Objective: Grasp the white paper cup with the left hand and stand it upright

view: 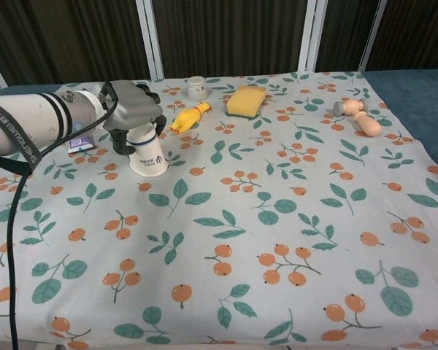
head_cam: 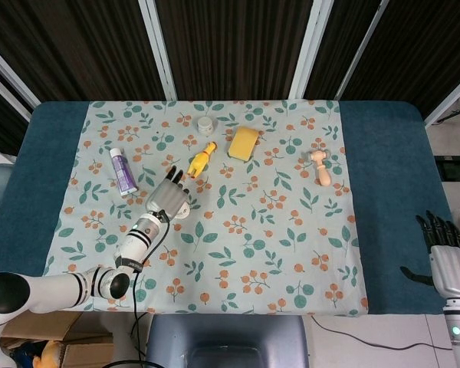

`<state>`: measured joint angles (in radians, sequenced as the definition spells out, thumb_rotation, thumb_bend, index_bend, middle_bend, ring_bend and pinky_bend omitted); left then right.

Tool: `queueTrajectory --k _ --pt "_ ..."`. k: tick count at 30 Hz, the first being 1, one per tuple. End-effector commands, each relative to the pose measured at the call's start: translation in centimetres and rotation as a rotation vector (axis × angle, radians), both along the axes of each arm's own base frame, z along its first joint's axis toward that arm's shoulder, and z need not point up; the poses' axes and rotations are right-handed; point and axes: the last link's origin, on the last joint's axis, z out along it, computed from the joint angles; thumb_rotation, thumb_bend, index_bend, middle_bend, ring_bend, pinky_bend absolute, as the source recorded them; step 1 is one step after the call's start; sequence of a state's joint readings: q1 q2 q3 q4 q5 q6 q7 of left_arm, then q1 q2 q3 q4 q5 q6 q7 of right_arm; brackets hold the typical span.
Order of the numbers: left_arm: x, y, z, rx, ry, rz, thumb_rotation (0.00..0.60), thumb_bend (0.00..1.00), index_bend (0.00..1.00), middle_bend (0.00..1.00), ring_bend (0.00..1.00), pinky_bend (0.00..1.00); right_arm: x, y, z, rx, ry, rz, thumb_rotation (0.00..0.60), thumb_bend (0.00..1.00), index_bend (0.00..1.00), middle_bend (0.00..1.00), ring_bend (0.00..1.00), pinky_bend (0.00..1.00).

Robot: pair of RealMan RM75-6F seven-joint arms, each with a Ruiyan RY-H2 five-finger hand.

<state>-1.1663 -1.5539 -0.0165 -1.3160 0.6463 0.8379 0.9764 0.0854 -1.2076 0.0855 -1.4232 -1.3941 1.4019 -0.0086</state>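
Observation:
The white paper cup (view: 147,154) stands upside down on the floral cloth at the left, its wide mouth down. In the head view only a sliver of the cup (head_cam: 182,209) shows beside my left hand (head_cam: 167,195). That left hand (view: 131,109) reaches over the cup's narrow end, thumb on one side and fingers stretched out over the other; I see no closed grip. My right hand (head_cam: 447,249) hangs off the table's right edge with its fingers apart and nothing in it.
A purple tube (head_cam: 123,170) lies left of the cup. Behind it are a yellow rubber chicken (head_cam: 202,159), a small white jar (head_cam: 205,124) and a yellow sponge (head_cam: 244,142). A wooden toy (head_cam: 320,167) sits at the right.

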Motion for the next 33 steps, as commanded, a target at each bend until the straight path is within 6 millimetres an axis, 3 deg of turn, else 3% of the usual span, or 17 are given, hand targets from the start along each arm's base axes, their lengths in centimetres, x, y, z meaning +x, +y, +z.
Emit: queueTrajectory --k 1,7,14,24,28,33 --pt "0.5 -0.3 0.5 -0.013 -0.119 0.028 0.600 0.39 0.42 0.42 0.05 0.00 0.0 0.0 0.0 0.001 0.001 -0.001 0.600 0.01 0.00 0.00 0.00 0.00" --pt "1.7 -1.8 3.0 -0.117 -0.571 0.229 0.600 0.39 0.43 0.42 0.06 0.00 0.1 -0.1 0.0 0.004 0.004 0.001 0.600 0.01 0.00 0.00 0.00 0.00" --pt "-0.6 -3.9 4.3 -0.262 -1.016 0.472 0.600 0.39 0.47 0.47 0.10 0.00 0.4 -0.2 -0.6 0.032 0.013 0.001 0.600 0.01 0.00 0.00 0.00 0.00" --pt "-5.9 -6.3 0.4 -0.274 -1.296 0.504 0.600 0.38 0.45 0.44 0.08 0.00 1.2 -0.4 -1.6 0.073 0.027 0.016 0.600 0.01 0.00 0.00 0.00 0.00" --pt "-7.5 -6.4 -1.4 -0.270 -1.281 0.506 0.600 0.38 0.44 0.44 0.06 0.00 1.5 -0.3 -1.7 0.072 0.026 0.023 0.600 0.01 0.00 0.00 0.00 0.00" --pt "-8.0 -6.5 -2.7 -0.273 -1.268 0.494 0.600 0.38 0.43 0.43 0.05 0.00 1.4 -0.2 -1.5 0.059 0.018 0.019 0.600 0.01 0.00 0.00 0.00 0.00"
